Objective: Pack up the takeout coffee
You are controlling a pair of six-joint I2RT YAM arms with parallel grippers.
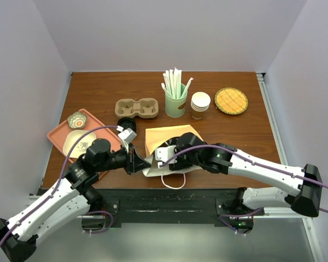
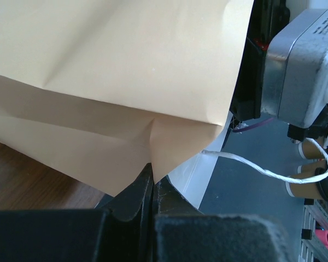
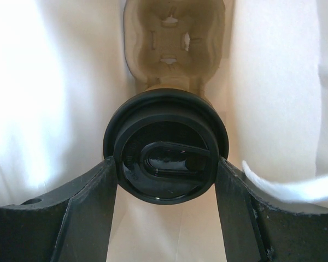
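A tan paper bag (image 1: 172, 136) lies on its side near the table's front edge, mouth toward the arms. My left gripper (image 1: 144, 162) (image 2: 151, 170) is shut on the rim of the bag (image 2: 126, 82), pinching the paper. My right gripper (image 3: 165, 164) reaches into the bag, and in the top view its fingers are hidden by the paper. Its two fingers press on either side of the takeout coffee (image 3: 165, 147), seen lid-first as a round black lid inside the pale bag walls. The cup's brown body is hidden behind the lid.
A brown cup carrier (image 1: 136, 107), a green holder of straws (image 1: 176, 101), a stack of white-topped cups (image 1: 200, 105) and a woven coaster (image 1: 231, 100) stand at the back. An orange tray (image 1: 60, 134) sits left, with a loose black lid (image 1: 126, 123) beside it. The bag's white string handle (image 1: 174, 183) hangs over the front edge.
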